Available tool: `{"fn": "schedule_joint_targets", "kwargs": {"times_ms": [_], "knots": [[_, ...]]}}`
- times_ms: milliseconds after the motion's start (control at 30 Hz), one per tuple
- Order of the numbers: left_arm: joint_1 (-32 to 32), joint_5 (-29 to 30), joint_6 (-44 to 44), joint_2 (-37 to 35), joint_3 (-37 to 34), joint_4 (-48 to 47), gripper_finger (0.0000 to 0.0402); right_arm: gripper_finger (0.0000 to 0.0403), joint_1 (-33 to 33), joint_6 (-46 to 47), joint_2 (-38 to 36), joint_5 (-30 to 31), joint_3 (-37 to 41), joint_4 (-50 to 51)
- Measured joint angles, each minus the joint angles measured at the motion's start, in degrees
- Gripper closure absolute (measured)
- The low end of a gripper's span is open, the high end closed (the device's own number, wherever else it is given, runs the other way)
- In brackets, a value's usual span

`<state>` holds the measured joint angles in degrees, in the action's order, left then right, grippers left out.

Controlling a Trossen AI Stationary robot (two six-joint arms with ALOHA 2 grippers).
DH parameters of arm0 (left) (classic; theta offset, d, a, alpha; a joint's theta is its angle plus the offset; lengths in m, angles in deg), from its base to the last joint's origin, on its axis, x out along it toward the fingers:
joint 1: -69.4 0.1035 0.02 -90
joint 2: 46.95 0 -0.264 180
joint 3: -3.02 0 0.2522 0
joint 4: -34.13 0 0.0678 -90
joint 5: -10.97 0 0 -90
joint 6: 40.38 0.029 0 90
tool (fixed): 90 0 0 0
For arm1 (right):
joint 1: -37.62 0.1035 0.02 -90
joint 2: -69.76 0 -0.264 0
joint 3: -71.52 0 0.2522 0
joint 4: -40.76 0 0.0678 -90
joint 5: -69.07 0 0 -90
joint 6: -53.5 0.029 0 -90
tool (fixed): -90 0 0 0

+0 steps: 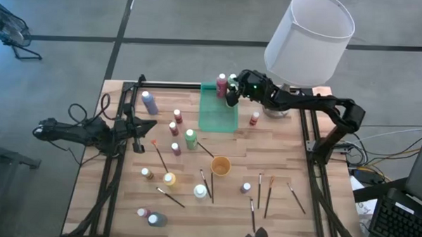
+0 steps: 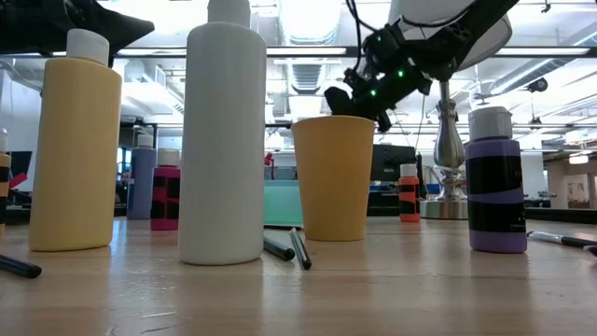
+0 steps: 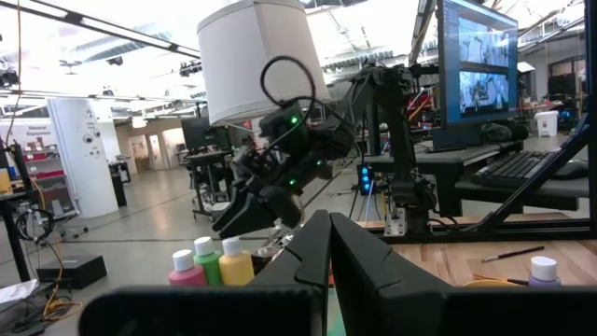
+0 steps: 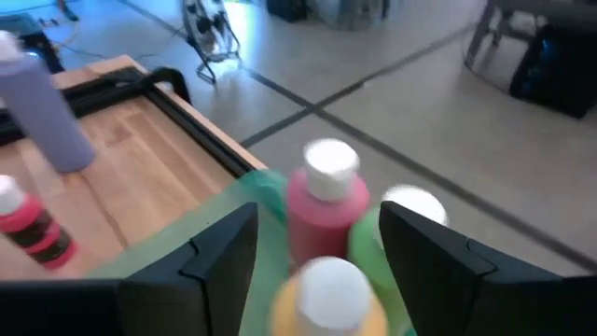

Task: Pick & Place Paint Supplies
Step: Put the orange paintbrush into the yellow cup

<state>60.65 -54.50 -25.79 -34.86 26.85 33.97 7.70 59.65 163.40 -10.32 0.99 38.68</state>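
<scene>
Three paint bottles stand together at the far end of the green tray [image 1: 218, 115]: pink [image 4: 322, 201], green [image 4: 403, 217] and yellow [image 4: 326, 299], each with a pale cap. My right gripper [image 4: 317, 213] hovers open just above them at the tray's far right corner [image 1: 230, 97]. One of its fingers is on each side of the group, and neither touches a bottle. My left gripper [image 3: 328, 247] is shut and empty, level above the table's left side [image 1: 140, 138]. More bottles and thin brushes lie scattered over the wooden table.
A lavender bottle [image 1: 149, 102] stands left of the tray, with red bottles [image 1: 176, 122] and a green one [image 1: 190, 138] in front of it. The orange cup [image 1: 220, 165] sits mid-table, with brushes [image 1: 264, 194] nearby. A white-shaded lamp [image 1: 309, 37] stands at the far right, over my right arm.
</scene>
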Motion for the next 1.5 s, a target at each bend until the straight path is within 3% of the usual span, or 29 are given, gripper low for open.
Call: {"fn": "schedule_joint_targets", "kwargs": {"times_ms": [233,800,1133,1500], "knots": [[0.0,0.0,0.0,0.0,0.0,0.0,0.0385,0.0224,4.5,-4.9,-3.8,-0.2,0.0,1.2],[0.0,0.0,0.0,0.0,0.0,0.0,0.0385,0.0299,17.6,-6.1,-15.4,-0.2,0.9,21.1],[0.0,0.0,0.0,0.0,0.0,0.0,0.0385,0.0349,27.1,-1.5,-20.4,-0.2,3.5,27.3],[0.0,0.0,0.0,0.0,0.0,0.0,0.0385,0.0392,38.5,11.0,-22.7,0.9,3.6,39.5]]}}
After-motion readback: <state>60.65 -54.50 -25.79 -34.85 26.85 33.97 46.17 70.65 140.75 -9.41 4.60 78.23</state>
